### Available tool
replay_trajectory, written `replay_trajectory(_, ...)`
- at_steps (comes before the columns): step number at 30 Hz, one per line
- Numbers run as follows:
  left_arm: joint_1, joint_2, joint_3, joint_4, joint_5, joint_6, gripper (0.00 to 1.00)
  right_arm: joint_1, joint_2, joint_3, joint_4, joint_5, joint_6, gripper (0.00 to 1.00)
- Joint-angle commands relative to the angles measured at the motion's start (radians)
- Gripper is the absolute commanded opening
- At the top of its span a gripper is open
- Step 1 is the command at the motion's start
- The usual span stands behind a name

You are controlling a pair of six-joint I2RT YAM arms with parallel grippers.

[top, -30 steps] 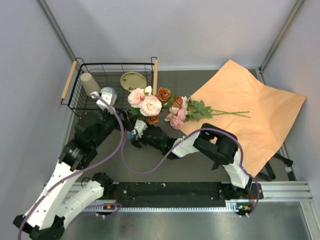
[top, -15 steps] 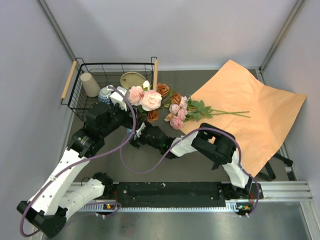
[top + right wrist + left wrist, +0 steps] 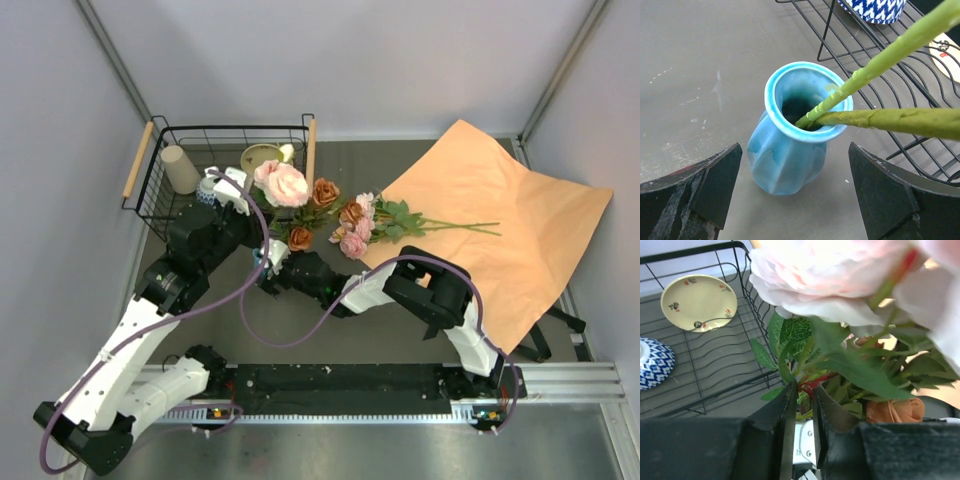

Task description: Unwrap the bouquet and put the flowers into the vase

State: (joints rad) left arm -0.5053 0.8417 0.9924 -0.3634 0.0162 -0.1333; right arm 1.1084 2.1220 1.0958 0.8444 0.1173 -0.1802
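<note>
1. Left gripper [image 3: 802, 407]: the fingers [image 3: 784, 430] are drawn narrow and pinch the green and red stems of the flowers [image 3: 840, 270]. Leaves and a pink peony rise directly above the tips. A rust-orange rose [image 3: 895, 410] sits at 3 o'clock.
2. Right gripper [image 3: 794, 150]: the fingers [image 3: 700, 190] are spread wide, one on each side of the vase [image 3: 790, 165], and neither presses on it. The vase stands upright on the table [image 3: 690, 60]. Two green stems enter its mouth and lean out toward 2 o'clock.
3. Surroundings, top view: the wire basket [image 3: 230, 128] lies at 11 o'clock of the vase, its near rim just beside the stems. It holds a beige cup [image 3: 181, 168], a blue-and-white bowl [image 3: 652, 362] and a cream plate [image 3: 699, 301]. The paper [image 3: 500, 230] lies flat at 3 o'clock, with a loose bunch [image 3: 360, 225] across its left edge.
4. Change: one second ago the peonies lay nearer the arms, clear of the plate. They have shifted toward 12 o'clock and now overlap the basket's right rim. The left arm has moved only slightly and stays at the stems. The right arm, paper and loose bunch are unchanged.
</note>
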Motion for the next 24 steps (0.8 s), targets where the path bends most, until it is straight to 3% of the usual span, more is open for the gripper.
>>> replay_trajectory(1, -0.001, -0.013, -0.018, 0.08, -0.042, 0.008, 0.15, -0.001, 0.003, 0.039, 0.044, -0.005, -0.001, 0.89)
replay_trajectory(5, -0.001, -0.035, -0.043, 0.092, -0.038, 0.006, 0.0, -0.002, 0.004, 0.041, 0.045, -0.005, 0.004, 0.89)
replay_trajectory(18, -0.001, -0.214, -0.172, 0.086, -0.238, -0.042, 0.0, -0.002, 0.007, -0.013, 0.183, -0.008, 0.051, 0.93)
replay_trajectory(24, -0.001, -0.256, -0.198, 0.046, -0.323, -0.046, 0.0, -0.005, 0.026, 0.012, 0.157, -0.015, 0.067, 0.93)
